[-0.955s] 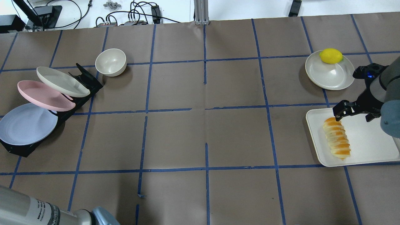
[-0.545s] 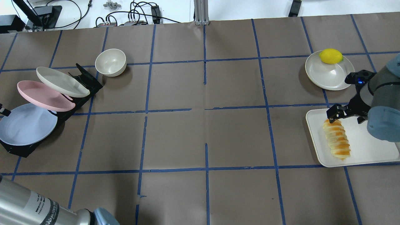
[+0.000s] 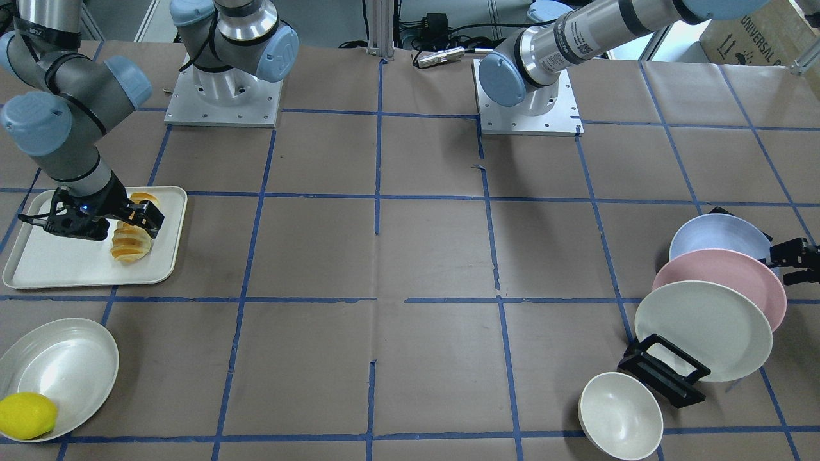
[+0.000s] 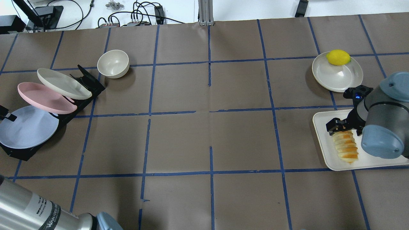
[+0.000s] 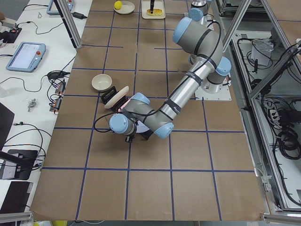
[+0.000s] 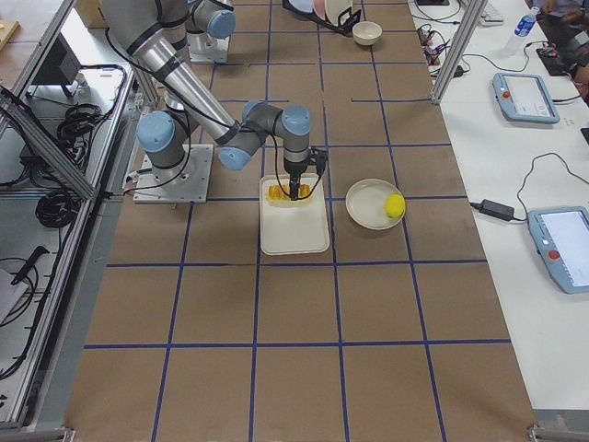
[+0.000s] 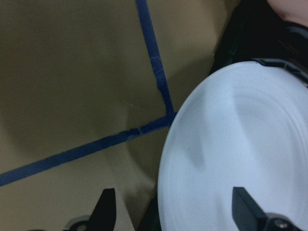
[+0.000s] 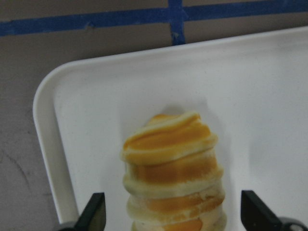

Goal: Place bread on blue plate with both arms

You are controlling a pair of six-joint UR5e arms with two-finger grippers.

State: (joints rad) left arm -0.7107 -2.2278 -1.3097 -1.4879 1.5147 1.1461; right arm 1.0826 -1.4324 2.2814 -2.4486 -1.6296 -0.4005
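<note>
1. "UNIVERSAL" is printed on one cardboard box [image 3: 743,32].
2. One ridged golden bread [image 4: 345,145] is flanked on a white tray [image 4: 320,140] by the wide-spread right hand [image 8: 172,214].
3. The rim of one round pale-blue plate [image 4: 25,127] is straddled by the wide-spread left hand [image 7: 173,209].

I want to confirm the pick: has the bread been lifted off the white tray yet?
No, the bread lies flat on the white tray, with the right gripper open astride it.
</note>
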